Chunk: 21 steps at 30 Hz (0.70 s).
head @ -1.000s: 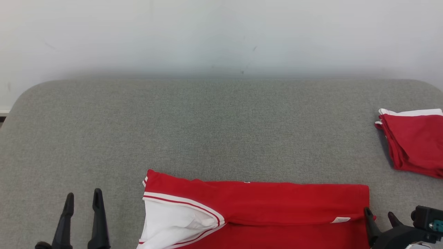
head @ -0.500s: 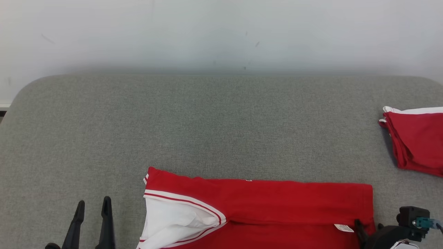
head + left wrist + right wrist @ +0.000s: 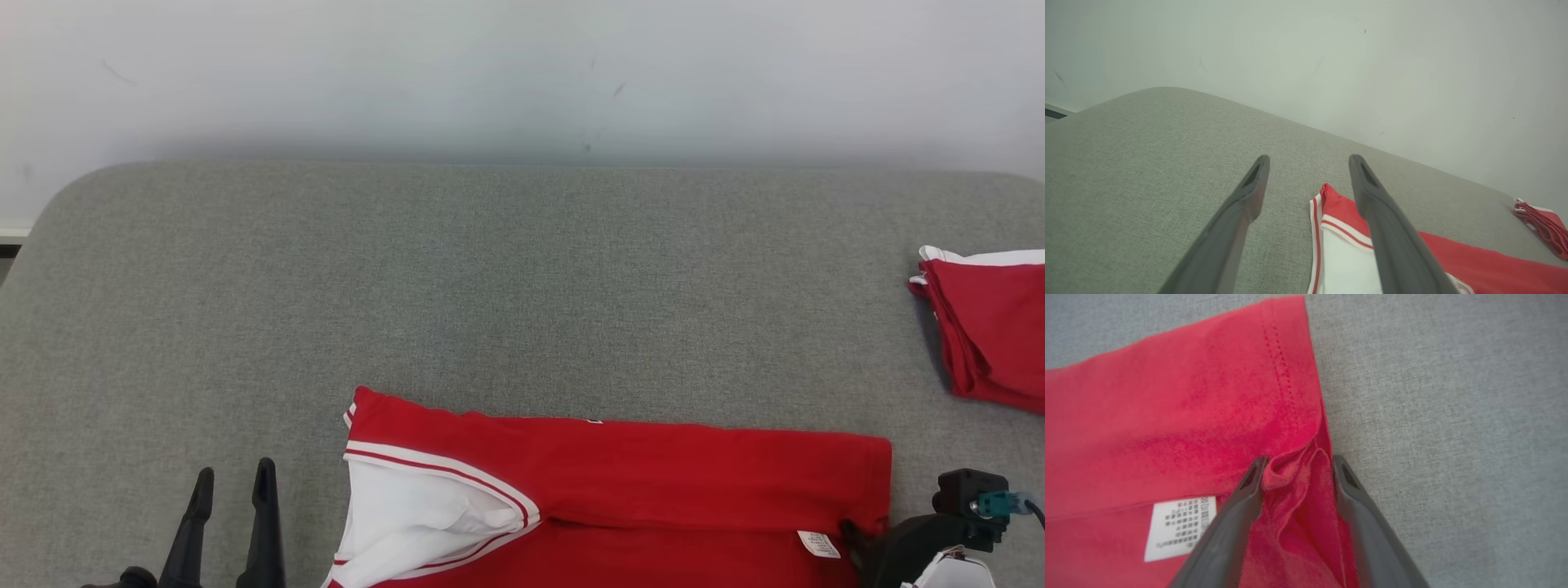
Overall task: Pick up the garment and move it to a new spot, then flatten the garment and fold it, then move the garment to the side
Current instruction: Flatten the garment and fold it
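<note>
- A grey fabric-covered table (image 3: pixel 522 269) with rounded far corners spans the head view, and a plain pale wall (image 3: pixel 522 73) stands behind it.
- The red garment (image 3: pixel 694 474), a sports shirt, lies flat on the table's near edge, roughly at the middle. It is stretched out lengthwise from left to right. Its collar end faces the robot's left, where a white panel (image 3: pixel 408 514) shows inside a V-shaped neckline trimmed with red and white stripes. Its stitched hem faces the right.
- A folded pile of red and white clothes (image 3: pixel 992 327) sits at the far right of the table, well apart from the garment.
- The left gripper (image 3: pixel 235 467) hovers over bare table just left of the collar end. Its two dark fingers are spread wide and nothing is between them.
- The right gripper (image 3: pixel 1299 458) is down at the near hem corner. Its fingers stand apart on either side of a puckered ridge of red cloth. The ridge touches the inner face of each finger but is not squeezed flat.
- A small white care label (image 3: pixel 1180 526) with printed text lies on the red cloth just beside the right gripper's left-hand finger in the right wrist view.
</note>
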### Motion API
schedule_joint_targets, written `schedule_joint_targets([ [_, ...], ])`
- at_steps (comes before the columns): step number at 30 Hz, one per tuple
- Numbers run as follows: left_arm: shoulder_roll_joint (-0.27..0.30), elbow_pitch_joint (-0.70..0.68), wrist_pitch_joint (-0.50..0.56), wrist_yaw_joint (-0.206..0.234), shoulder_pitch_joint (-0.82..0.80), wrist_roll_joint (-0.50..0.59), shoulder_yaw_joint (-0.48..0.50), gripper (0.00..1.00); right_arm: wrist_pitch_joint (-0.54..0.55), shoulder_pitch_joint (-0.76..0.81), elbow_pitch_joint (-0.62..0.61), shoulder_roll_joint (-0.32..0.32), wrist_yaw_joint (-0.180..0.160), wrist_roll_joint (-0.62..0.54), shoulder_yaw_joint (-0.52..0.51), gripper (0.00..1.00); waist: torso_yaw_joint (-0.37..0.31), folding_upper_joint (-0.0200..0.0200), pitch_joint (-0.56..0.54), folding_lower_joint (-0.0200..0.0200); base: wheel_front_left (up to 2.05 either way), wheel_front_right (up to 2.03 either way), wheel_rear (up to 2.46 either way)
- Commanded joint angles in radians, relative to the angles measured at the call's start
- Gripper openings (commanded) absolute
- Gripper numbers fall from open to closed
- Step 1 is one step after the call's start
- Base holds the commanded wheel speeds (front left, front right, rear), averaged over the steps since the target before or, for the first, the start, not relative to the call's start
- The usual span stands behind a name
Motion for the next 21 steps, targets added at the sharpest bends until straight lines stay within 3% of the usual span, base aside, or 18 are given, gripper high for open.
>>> schedule_joint_targets([
  [1, -0.004, 0.003, -0.002, 0.000, -0.005, -0.009, -0.004, 1.00, 0.027, 0.022, 0.012, 0.012, 0.003, 0.003, 0.013, 0.19, 0.001, 0.0000, 0.001, 0.0000, 0.00, 0.00, 0.00],
  [2, -0.005, 0.004, -0.002, 0.001, -0.007, -0.008, -0.005, 1.00, 0.029, 0.020, 0.009, 0.011, 0.003, 0.003, 0.013, 0.05, 0.001, 0.0000, 0.001, 0.0000, 0.00, 0.00, 0.00],
  [3, -0.006, 0.004, -0.002, 0.003, -0.008, -0.007, -0.005, 1.00, 0.028, 0.017, 0.002, 0.010, 0.003, -0.002, 0.013, 0.00, 0.001, 0.0000, 0.001, 0.0000, 0.00, 0.00, 0.00],
  [12, -0.008, 0.003, 0.001, 0.011, -0.011, -0.003, -0.016, 1.00, -0.013, -0.018, -0.052, 0.004, 0.001, -0.069, -0.045, 0.00, -0.003, 0.0000, -0.001, 0.0000, 0.00, 0.00, 0.00],
  [21, -0.004, -0.006, 0.004, 0.018, 0.001, -0.007, -0.023, 1.00, 0.026, -0.003, -0.184, 0.005, 0.001, -0.153, -0.180, 0.00, -0.006, 0.0000, -0.005, 0.0000, 0.00, 0.00, 0.00],
])
